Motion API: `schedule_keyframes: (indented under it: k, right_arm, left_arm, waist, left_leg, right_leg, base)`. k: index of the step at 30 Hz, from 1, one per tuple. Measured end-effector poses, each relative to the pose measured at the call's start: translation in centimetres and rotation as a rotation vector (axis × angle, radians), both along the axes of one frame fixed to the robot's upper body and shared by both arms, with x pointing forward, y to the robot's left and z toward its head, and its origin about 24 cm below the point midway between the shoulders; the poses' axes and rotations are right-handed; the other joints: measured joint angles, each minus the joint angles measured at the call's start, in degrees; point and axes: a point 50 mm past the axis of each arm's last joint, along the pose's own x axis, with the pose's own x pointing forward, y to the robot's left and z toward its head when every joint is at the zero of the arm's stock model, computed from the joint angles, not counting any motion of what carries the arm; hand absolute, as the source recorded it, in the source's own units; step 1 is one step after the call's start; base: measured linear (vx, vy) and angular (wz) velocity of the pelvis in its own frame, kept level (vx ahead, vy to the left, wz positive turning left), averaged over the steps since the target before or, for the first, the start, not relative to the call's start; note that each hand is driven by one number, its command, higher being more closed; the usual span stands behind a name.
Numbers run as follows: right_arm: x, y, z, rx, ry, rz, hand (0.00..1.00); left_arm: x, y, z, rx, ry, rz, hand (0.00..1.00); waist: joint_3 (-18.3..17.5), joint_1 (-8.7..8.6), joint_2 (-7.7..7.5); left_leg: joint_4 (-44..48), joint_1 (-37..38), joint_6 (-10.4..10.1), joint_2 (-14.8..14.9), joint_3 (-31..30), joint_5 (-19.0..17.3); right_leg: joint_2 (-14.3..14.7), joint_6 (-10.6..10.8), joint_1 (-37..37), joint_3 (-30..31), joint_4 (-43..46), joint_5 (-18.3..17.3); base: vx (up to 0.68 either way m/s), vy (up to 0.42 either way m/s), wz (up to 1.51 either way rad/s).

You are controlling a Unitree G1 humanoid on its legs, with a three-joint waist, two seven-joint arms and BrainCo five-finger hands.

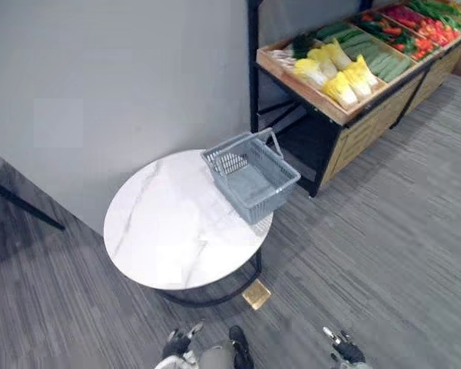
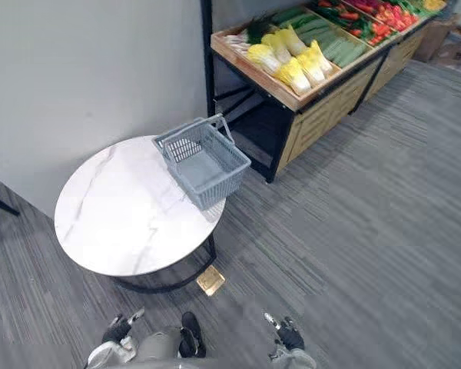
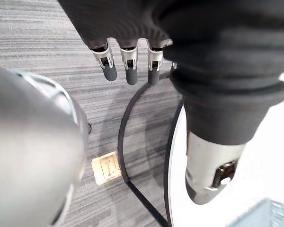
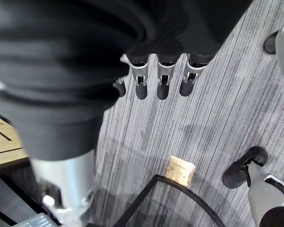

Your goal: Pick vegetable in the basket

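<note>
In the head views the grey basket [image 1: 251, 178] stands at the far right edge of the round table [image 1: 169, 231], with the vegetables [image 1: 342, 73] lying on the shelf [image 1: 311, 100] beyond, while the left wrist view shows the left hand [image 3: 129, 71] relaxed and released, and the right wrist view shows the right hand [image 4: 163, 87] likewise.

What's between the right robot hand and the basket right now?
From the right robot hand to the basket: bare grey carpet, then the rim of the white table, in the left eye view.

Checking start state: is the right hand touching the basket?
Apart. In the left eye view the right hand hangs low, with floor between it and the basket on the table.
</note>
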Motion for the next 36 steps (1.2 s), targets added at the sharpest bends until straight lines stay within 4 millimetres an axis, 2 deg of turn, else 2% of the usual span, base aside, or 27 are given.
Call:
schedule_keyframes:
  k: [2,3,4,5,6,7,8,9,10,11,12,14,15,16,17,18,19,20,21,26,29,33,36]
  right_arm:
    - [-0.6,-0.4,-0.2,-0.004,0.025,-0.01,0.0]
    - [-0.9,-0.3,-0.3,0.0,0.04,-0.008,0.0]
    - [-1.1,-0.5,-0.3,-0.005,0.042,-0.007,0.0]
    - [-1.3,-0.6,-0.3,-0.01,0.045,-0.005,0.0]
    - [-1.0,-0.9,-0.2,-0.022,0.031,0.0,0.0]
    - [-0.9,-1.0,-0.1,-0.025,0.025,0.0,0.0]
    - [-0.7,-1.1,-0.1,-0.028,0.018,-0.01,0.0]
    - [-0.7,-1.3,0.0,-0.034,0.009,-0.017,0.0]
    - [-0.6,-1.4,0.1,-0.037,0.004,-0.02,0.0]
    - [-0.6,-1.5,0.1,-0.04,-0.003,-0.028,0.0]
    - [-0.6,-1.5,0.1,-0.039,-0.005,-0.029,0.0]
    - [-0.5,-1.3,0.1,-0.035,-0.008,-0.029,0.0]
    - [-0.5,-1.2,0.1,-0.035,-0.007,-0.022,0.0]
    - [-0.6,-1.3,0.1,-0.036,-0.003,-0.019,0.0]
    - [-0.9,-1.2,0.0,-0.031,0.002,-0.021,0.0]
    - [-0.8,-2.2,0.2,-0.062,0.002,-0.011,0.0]
    - [-0.7,-2.6,0.3,-0.073,-0.003,-0.007,0.0]
    - [-0.6,-2.7,0.3,-0.074,-0.006,-0.003,0.0]
    - [-0.2,-2.5,0.4,-0.07,-0.013,0.015,0.0]
    - [-0.1,-2.1,0.3,-0.067,-0.007,0.047,0.0]
    - [0.1,-2.4,0.4,-0.075,-0.009,0.037,0.0]
    - [-1.2,-4.0,0.1,-0.13,0.07,-0.012,0.0]
    - [-1.4,-8.1,1.2,-0.314,0.115,0.051,0.0]
  left_arm:
    - [-0.2,-0.1,-0.1,0.002,0.023,-0.033,0.0]
    - [-0.4,0.0,-0.2,0.004,0.042,-0.057,0.0]
    - [-0.5,-0.1,-0.3,0.001,0.052,-0.066,0.0]
    - [-0.8,-0.3,-0.4,-0.005,0.069,-0.083,0.0]
    - [-0.9,-0.3,-0.5,-0.005,0.079,-0.092,0.0]
    - [-0.9,-0.3,-0.5,-0.005,0.079,-0.094,0.0]
    - [-0.9,-0.4,-0.5,-0.007,0.081,-0.097,0.0]
    - [-1.0,-0.5,-0.5,-0.011,0.081,-0.086,0.0]
    - [-1.0,-0.5,-0.5,-0.013,0.08,-0.075,0.0]
    - [-1.0,-0.6,-0.5,-0.019,0.072,-0.041,0.0]
    - [-1.1,-0.6,-0.5,-0.023,0.069,-0.024,0.0]
    - [-1.9,-0.5,-0.6,-0.028,0.07,0.038,0.0]
    - [-2.1,-0.4,-0.6,-0.037,0.059,0.095,0.0]
    - [-2.2,-0.3,-0.6,-0.039,0.053,0.119,0.0]
    - [-2.4,-0.4,-0.6,-0.042,0.049,0.14,0.0]
    - [-2.7,-1.2,-0.8,-0.066,0.053,0.16,0.0]
    - [-2.6,-2.0,-0.9,-0.086,0.052,0.161,0.0]
    - [-2.5,-2.1,-0.9,-0.09,0.049,0.161,0.0]
    - [-2.5,-2.3,-0.9,-0.093,0.044,0.164,0.0]
    - [-2.5,-2.1,-0.8,-0.093,0.038,0.177,0.0]
    - [-2.3,-2.2,-0.8,-0.09,0.037,0.155,0.0]
    - [-2.2,-2.1,-0.8,-0.076,0.045,0.115,0.0]
    - [-2.1,-2.0,-0.7,-0.04,0.058,0.039,0.0]
  waist:
    - [0.1,-0.25,0.11]
    - [0.4,-0.28,0.53]
    - [0.4,-0.37,0.54]
    - [0.5,-1.38,0.6]
    - [0.5,-2.16,0.69]
    - [0.6,-2.36,0.79]
    - [0.7,-3.07,0.88]
    - [0.7,-3.12,0.91]
    - [0.8,-3.1,1.02]
    - [1.1,-3.02,1.37]
    - [1.1,-2.9,1.45]
    - [1.1,-2.47,1.38]
    - [1.1,-1.72,1.38]
    - [1.1,-1.22,1.26]
    - [1.1,-1.22,1.0]
    - [1.1,-1.34,3.22]
    - [1.4,-1.39,4.17]
    - [1.5,-1.41,4.41]
    - [1.4,-1.24,4.67]
    - [1.5,-1.36,4.48]
    - [1.5,-1.41,4.63]
    - [1.5,-1.49,4.94]
    - [1.3,-1.92,5.45]
  left_leg:
    - [-2.7,5.0,-0.6,-1.7,-1.4,-2.3]
    - [-4.1,9.1,-1.0,-2.3,-1.9,-3.3]
    - [-5.1,11.3,-1.1,-2.7,-2.4,-3.6]
    - [-7.2,15.8,-1.2,-3.3,-3.1,-3.6]
    - [-9.1,19.0,-1.2,-3.7,-3.4,-3.6]
    - [-9.8,20.5,-1.3,-3.8,-3.7,-3.5]
    - [-10.9,22.7,-1.5,-3.8,-5.0,-3.4]
    - [-11.3,24.0,-2.1,-3.6,-6.1,-3.6]
    - [-11.4,24.7,-2.6,-3.4,-6.5,-3.9]
    - [-11.9,25.8,-4.0,-2.8,-6.9,-4.7]
    - [-12.2,26.2,-4.5,-2.5,-7.3,-5.1]
    - [-12.7,26.7,-6.8,-1.2,-8.4,-6.2]
    - [-12.2,26.5,-8.5,0.0,-9.6,-7.1]
    - [-11.5,26.4,-10.1,1.0,-10.3,-8.0]
    - [-10.9,26.5,-11.5,2.6,-11.3,-8.5]
    - [-11.1,26.4,-13.0,5.5,-12.1,-7.7]
    - [-11.6,26.4,-13.8,6.8,-11.9,-5.8]
    - [-12.5,26.5,-14.5,7.4,-11.8,-4.3]
    - [-14.1,26.4,-15.1,8.7,-12.1,-0.3]
    - [-14.1,23.9,-13.8,10.8,-11.7,8.2]
    - [-15.4,22.9,-12.5,10.8,-6.1,11.8]
    - [-18.1,22.2,-12.2,11.1,-4.3,12.4]
    - [-19.1,21.1,-13.0,11.0,-2.7,11.0]
  right_leg:
    - [-0.4,5.9,-5.4,3.5,16.2,8.6]
    - [0.2,8.3,-11.1,5.4,30.4,10.2]
    - [0.1,8.5,-13.3,5.4,36.2,10.2]
    - [0.0,7.1,-17.4,3.4,44.6,9.4]
    - [-0.2,4.2,-21.1,1.5,48.5,7.6]
    - [-0.3,3.2,-22.8,0.2,48.6,5.8]
    - [-0.9,1.9,-24.9,-2.8,45.4,1.3]
    - [-1.5,0.5,-26.2,-5.3,39.5,-1.3]
    - [-1.7,-0.1,-26.4,-6.2,35.9,-1.8]
    - [-1.7,-0.6,-26.7,-6.6,27.2,-2.1]
    - [-1.7,-0.6,-26.7,-6.4,22.5,-2.0]
    - [-1.3,0.2,-26.1,-3.0,6.2,-0.7]
    - [-0.6,0.1,-26.0,0.7,-0.4,1.6]
    - [0.0,1.6,-25.7,3.0,-2.9,4.7]
    - [1.1,5.5,-24.9,2.8,-2.6,7.5]
    - [3.0,3.8,-24.3,-0.9,-1.6,5.7]
    - [3.7,2.9,-24.3,-2.6,-0.2,4.3]
    - [4.0,2.4,-24.3,-3.5,0.7,3.4]
    - [4.5,1.0,-23.8,-6.1,1.3,2.2]
    - [5.0,-0.8,-17.9,-13.9,-2.1,1.1]
    - [4.7,-1.1,-16.7,-17.2,-4.4,0.9]
    - [5.4,-0.8,-16.2,-19.6,-6.2,0.5]
    - [6.1,0.4,-16.5,-18.5,-8.0,1.5]
  base:
    - [0.5,0.223,0.31]
    - [0.45,0.185,0.17]
    - [0.41,0.145,0.17]
    - [0.48,0.142,0.22]
    - [0.47,0.126,0.25]
    - [0.44,0.075,0.38]
    - [0.33,-0.007,0.54]
    - [0.32,-0.038,0.62]
    - [0.3,-0.091,0.62]
    - [0.22,-0.106,0.46]
    - [0.27,-0.184,0.54]
    - [0.29,-0.328,0.43]
    - [0.27,-0.386,0.3]
    - [0.3,-0.446,0.35]
    - [0.31,-0.462,0.5]
    - [0.38,-0.518,0.63]
    - [0.3,-0.403,0.6]
    - [0.26,-0.373,0.7]
    - [0.17,-0.296,0.62]
    - [0.13,-0.297,0.77]
    - [-0.03,-0.13,0.61]
    - [-0.07,-0.021,0.37]
    - [-0.06,0.085,0.15]
